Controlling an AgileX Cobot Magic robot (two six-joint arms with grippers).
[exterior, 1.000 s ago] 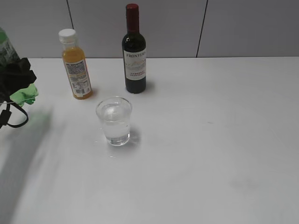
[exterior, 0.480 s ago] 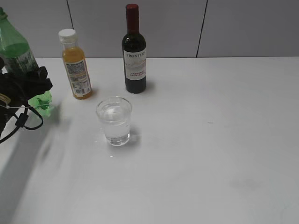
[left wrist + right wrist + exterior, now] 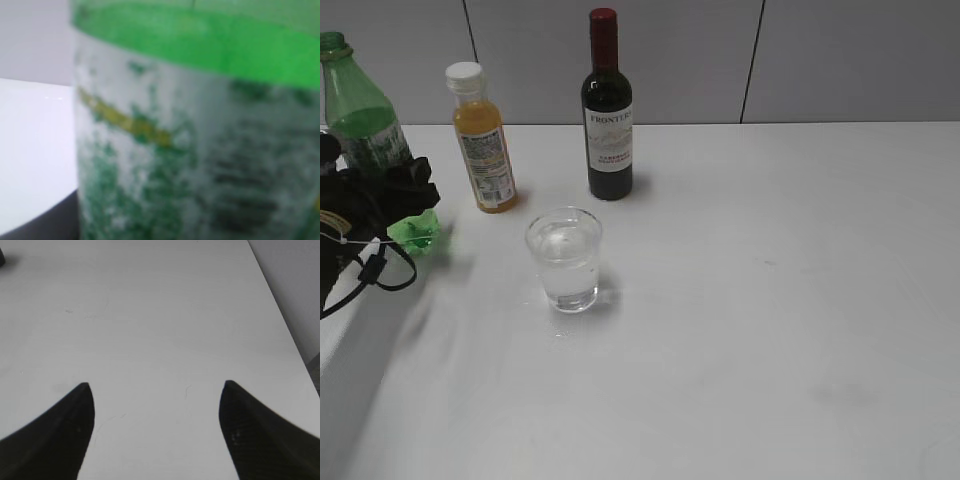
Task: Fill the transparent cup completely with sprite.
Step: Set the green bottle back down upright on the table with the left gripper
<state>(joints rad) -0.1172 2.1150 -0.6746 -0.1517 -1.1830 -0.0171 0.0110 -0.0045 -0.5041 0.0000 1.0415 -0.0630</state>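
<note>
I see the orange juice bottle [image 3: 484, 140] and the dark wine bottle [image 3: 607, 110] standing upright at the back of the white worktop [image 3: 770, 300], a little apart, with the clear cup [image 3: 565, 258] in front of them, between the two. The cup stands upright, mouth up, holding clear liquid that stops short of the rim. Nothing stands close around it. My left pincer [image 3: 380, 195] is clamped on the green Sprite bottle [image 3: 360, 110] at the far left edge; the bottle's long axis is near vertical, neck up, leaning slightly. Its blurred label [image 3: 200, 150] fills my left wrist view. My right pincer [image 3: 155, 430] hangs wide apart over bare worktop, holding nothing.
</note>
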